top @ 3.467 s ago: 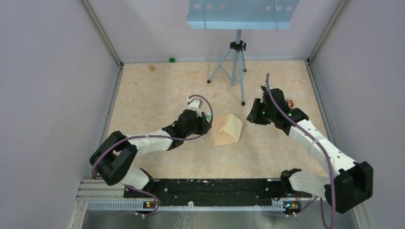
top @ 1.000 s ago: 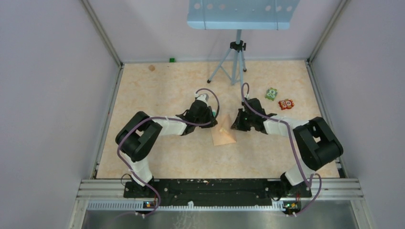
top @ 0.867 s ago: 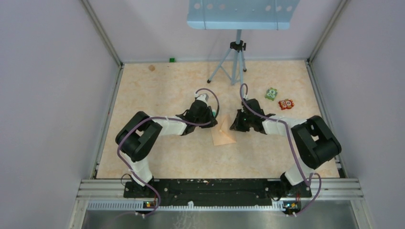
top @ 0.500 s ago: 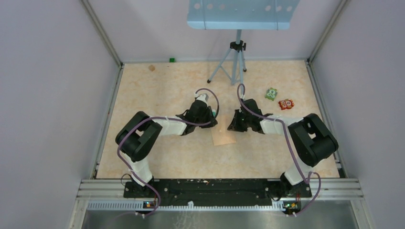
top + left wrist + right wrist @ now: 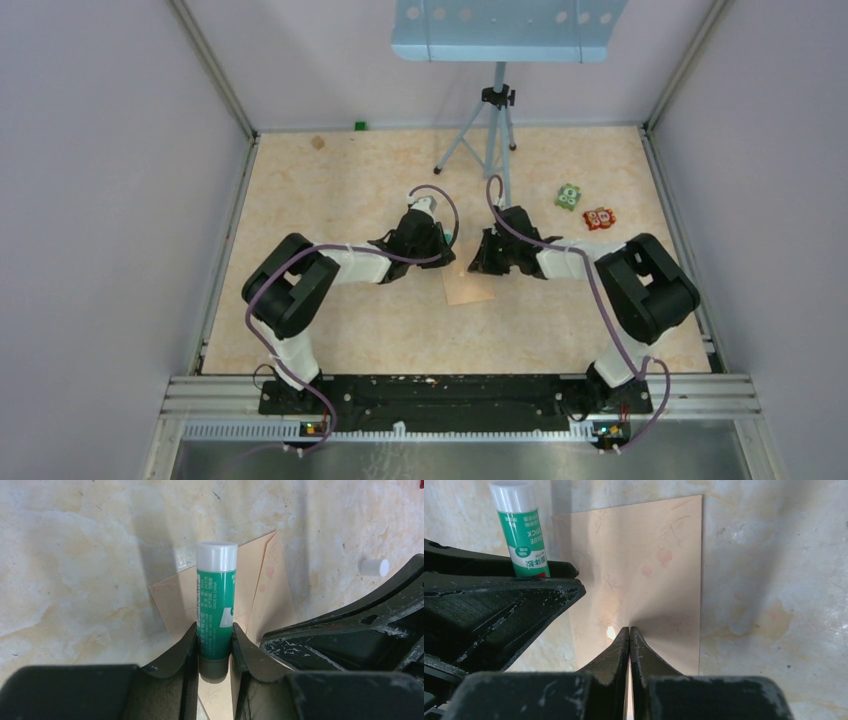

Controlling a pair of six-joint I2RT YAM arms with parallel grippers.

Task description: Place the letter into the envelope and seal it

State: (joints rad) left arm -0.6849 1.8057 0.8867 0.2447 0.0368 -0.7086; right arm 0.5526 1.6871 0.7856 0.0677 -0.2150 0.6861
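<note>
The pinkish-tan envelope (image 5: 468, 290) lies flat on the table between both arms, its faint flower print showing in the right wrist view (image 5: 649, 570). My right gripper (image 5: 629, 629) is shut with nothing between its fingers, and its tips rest on the envelope's middle. My left gripper (image 5: 214, 628) is shut on a green glue stick (image 5: 216, 605) with a white cap, held just over the envelope's left edge (image 5: 260, 595). The same glue stick (image 5: 521, 530) shows in the right wrist view. The letter is hidden.
A loose white cap (image 5: 374, 567) lies on the table right of the envelope. Two small toy figures (image 5: 569, 196) (image 5: 598, 217) sit at the back right. A tripod stand (image 5: 495, 130) rises behind the grippers. The walls enclose the table on three sides.
My right gripper has slid left over the envelope. The flap that stood up as a triangle a second ago now lies flat. The left gripper moved down and to the right with the glue stick.
</note>
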